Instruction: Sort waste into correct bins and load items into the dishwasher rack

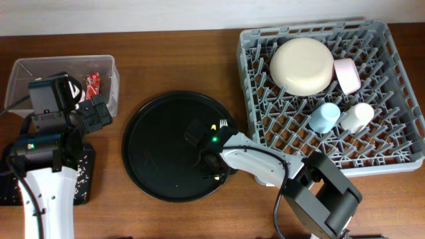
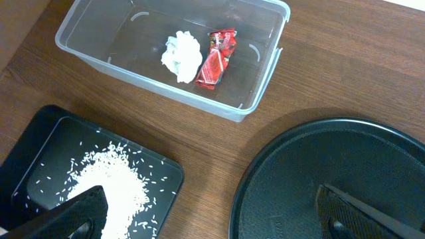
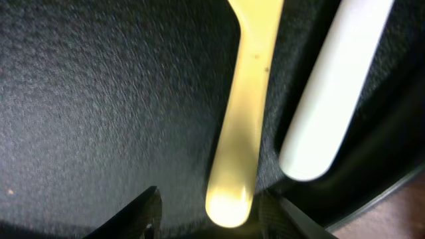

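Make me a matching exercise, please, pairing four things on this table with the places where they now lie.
Things:
1. tissue
2. rice
3. plate
4. fork

Places:
A. grey rack
B. round black tray
C. clear tub
D. small black tray

Pairs: 1-C, 2-D, 3-A, 4-B.

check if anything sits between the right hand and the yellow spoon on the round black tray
Nothing visible does. The right hand is open, a finger on either side of the handle end of the yellow spoon. The white fork lies close beside it, near one finger, and might get nudged.
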Controlling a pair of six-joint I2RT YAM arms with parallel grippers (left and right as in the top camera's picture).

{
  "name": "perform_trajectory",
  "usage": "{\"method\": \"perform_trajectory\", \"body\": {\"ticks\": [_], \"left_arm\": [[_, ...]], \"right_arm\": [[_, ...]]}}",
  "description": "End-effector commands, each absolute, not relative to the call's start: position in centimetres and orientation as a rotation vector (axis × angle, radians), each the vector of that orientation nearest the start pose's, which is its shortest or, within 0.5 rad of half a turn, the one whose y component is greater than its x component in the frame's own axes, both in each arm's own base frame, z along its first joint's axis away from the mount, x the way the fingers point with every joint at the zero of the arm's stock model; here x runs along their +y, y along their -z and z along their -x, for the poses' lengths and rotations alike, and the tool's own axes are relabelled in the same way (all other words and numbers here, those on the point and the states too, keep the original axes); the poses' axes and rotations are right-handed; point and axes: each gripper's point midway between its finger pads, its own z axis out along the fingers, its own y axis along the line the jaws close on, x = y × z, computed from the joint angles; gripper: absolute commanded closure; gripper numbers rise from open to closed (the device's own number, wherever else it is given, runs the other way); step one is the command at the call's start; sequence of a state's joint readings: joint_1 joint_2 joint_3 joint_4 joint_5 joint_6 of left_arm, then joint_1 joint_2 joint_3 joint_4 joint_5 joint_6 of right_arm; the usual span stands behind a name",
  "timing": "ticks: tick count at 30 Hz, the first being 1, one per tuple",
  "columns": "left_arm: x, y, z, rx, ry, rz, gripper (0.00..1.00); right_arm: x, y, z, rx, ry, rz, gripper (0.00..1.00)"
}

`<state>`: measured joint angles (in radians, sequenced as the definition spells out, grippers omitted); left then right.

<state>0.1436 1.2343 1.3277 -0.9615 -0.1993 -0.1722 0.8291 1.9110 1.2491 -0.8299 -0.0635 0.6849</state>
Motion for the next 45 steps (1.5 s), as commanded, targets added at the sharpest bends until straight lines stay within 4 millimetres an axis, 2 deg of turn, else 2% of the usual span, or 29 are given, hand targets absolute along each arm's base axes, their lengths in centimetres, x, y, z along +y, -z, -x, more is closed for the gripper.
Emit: {"method": "perform_trajectory", "body": {"ticks": [1,3,5,8,13,16,22,25,28,33,38,41,45], "left_arm": [[8.2,-26.7,-31.9,2.367,-0.239,0.47,0.01],[8.2,-26.7,-31.9,2.367,-0.239,0.47,0.01],[8.2,-26.7,-31.9,2.367,-0.239,0.47,0.01],[8.2,-26.7,-31.9,2.366,-0.239,0.47,0.01],[8.2,-26.7,-31.9,2.367,-0.239,0.47,0.01],[8.2,-26.7,-31.9,2.367,-0.239,0.47,0.01],[8.2,-26.7,-31.9,2.366,-0.239,0.47,0.01],[8.2,-26.7,-31.9,2.366,-0.239,0.47,0.01],[8.2,-26.7,-31.9,2.367,-0.239,0.47,0.01],[8.2,-26.7,-31.9,2.367,-0.239,0.47,0.01],[8.2,-26.7,-31.9,2.367,-0.239,0.47,0.01],[8.2,-26.7,-31.9,2.367,-0.239,0.47,0.01],[8.2,-26.7,-31.9,2.367,-0.239,0.47,0.01]], "right_arm": [[26.3,-0.1,-23.1,3.118,-0.113,0.181,0.48],[26.0,0.4,-22.8,3.121,-0.107,0.181,0.5],[26.0,0.6,-22.8,3.122,-0.107,0.176,0.56],[26.0,0.6,-22.8,3.123,-0.107,0.176,0.75],[26.0,0.5,-22.8,3.125,-0.112,0.176,0.81],[26.2,-0.1,-23.3,3.113,-0.127,0.177,0.81],[27.1,-3.2,-25.4,3.064,-0.184,0.176,0.81],[27.0,-3.3,-25.3,3.067,-0.182,0.176,0.81],[27.3,-2.7,-24.7,3.088,-0.171,0.143,0.6],[28.4,0.4,-24.1,3.091,-0.173,0.192,0.57],[27.9,1.7,-23.9,3.108,-0.117,0.191,0.58],[27.8,1.7,-23.9,3.11,-0.116,0.19,0.88],[27.6,1.5,-23.8,3.118,-0.105,0.189,0.89]]}}
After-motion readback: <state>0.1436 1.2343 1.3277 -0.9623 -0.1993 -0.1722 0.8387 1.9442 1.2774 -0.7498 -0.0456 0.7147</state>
